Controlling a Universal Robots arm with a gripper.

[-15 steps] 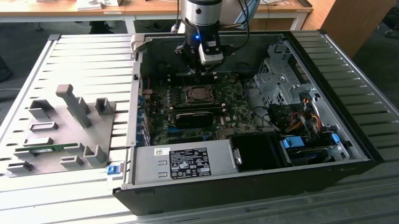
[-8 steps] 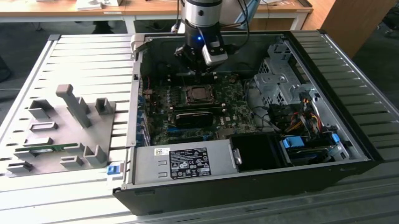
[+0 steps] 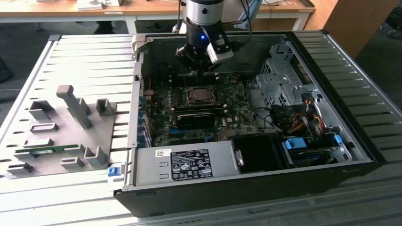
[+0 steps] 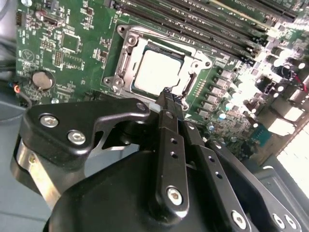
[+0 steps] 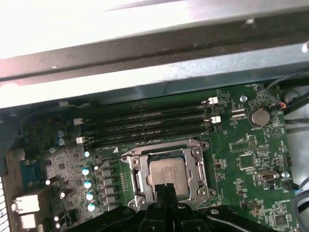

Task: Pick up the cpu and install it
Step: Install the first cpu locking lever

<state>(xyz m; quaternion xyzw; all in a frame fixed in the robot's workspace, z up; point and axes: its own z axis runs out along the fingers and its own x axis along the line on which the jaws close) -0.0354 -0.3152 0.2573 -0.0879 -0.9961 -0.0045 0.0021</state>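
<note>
Gripper (image 4: pixel 169 96) fingers closed together, empty, just above cpu (image 4: pixel 157 72) seated in socket (image 4: pixel 126 58)

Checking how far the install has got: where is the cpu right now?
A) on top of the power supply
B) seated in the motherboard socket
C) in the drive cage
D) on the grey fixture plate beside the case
B: in both wrist views the cpu lies in the socket frame, fingertips just by its edge.

A slatted metal workbench (image 3: pixel 75 56) fills the foreground. Wooden desks (image 3: pixel 150 9) stand at twelve o'clock, a wooden panel (image 3: pixel 358 23), perhaps a cabinet, at two. Dark floor (image 3: pixel 19 42) shows at ten.
</note>
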